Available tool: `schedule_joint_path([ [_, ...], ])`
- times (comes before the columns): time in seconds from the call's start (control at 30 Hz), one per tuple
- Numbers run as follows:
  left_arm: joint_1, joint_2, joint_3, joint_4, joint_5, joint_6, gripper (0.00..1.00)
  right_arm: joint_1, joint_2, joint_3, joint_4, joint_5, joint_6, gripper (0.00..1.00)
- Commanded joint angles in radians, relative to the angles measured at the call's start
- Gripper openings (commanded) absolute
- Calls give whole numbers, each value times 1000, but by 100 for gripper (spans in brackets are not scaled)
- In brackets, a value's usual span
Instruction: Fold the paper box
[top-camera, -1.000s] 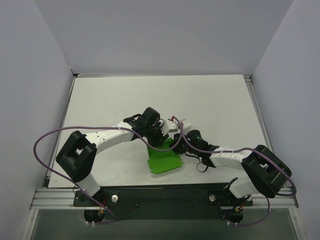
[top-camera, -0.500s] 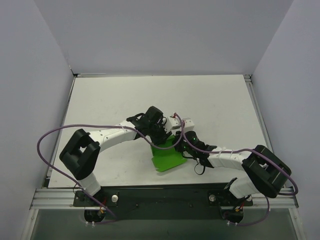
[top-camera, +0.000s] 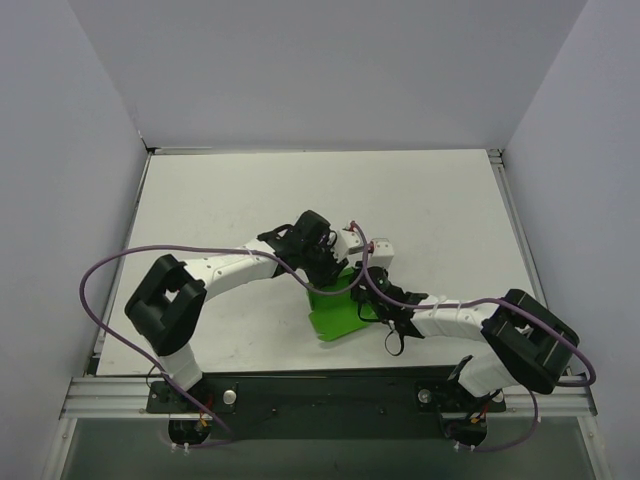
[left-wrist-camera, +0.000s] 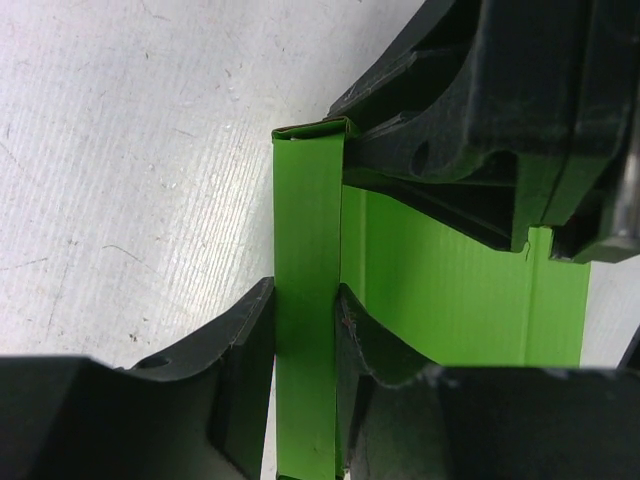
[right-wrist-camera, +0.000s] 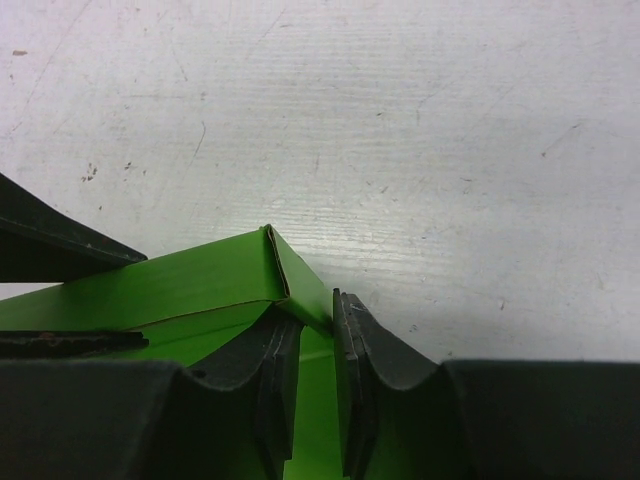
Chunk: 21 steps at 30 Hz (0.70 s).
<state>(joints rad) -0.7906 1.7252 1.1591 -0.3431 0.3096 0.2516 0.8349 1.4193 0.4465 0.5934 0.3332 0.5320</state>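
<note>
The bright green paper box (top-camera: 335, 312) lies partly folded on the white table, between the two arms. My left gripper (top-camera: 328, 272) is at its far edge. In the left wrist view it (left-wrist-camera: 305, 335) is shut on an upright green wall strip (left-wrist-camera: 308, 240), one finger on each side. My right gripper (top-camera: 366, 292) is at the box's right side. In the right wrist view it (right-wrist-camera: 315, 340) is closed on the box's corner wall (right-wrist-camera: 300, 275), one finger inside and one outside. The right gripper's black body (left-wrist-camera: 490, 110) shows close in the left wrist view.
The white table (top-camera: 220, 200) is walled by grey panels at the left, back and right. Purple cables (top-camera: 110, 275) loop from both arms near the front. A black base rail (top-camera: 320, 395) runs along the near edge.
Both grippers and the box have shifted a little to the right, and the box has turned slightly. The left arm has moved along with the box.
</note>
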Motion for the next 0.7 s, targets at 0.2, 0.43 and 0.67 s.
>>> schedule_joint_path([
  [0.2, -9, 16, 21, -128, 97, -52, 25, 20, 33, -17, -144, 449, 138, 0],
  [0.43, -1, 16, 22, -120, 118, -60, 25, 38, 50, 7, -275, 576, 253, 0],
  [0.67, 16, 13, 24, -111, 146, -78, 25, 56, 84, 63, -489, 693, 408, 0],
])
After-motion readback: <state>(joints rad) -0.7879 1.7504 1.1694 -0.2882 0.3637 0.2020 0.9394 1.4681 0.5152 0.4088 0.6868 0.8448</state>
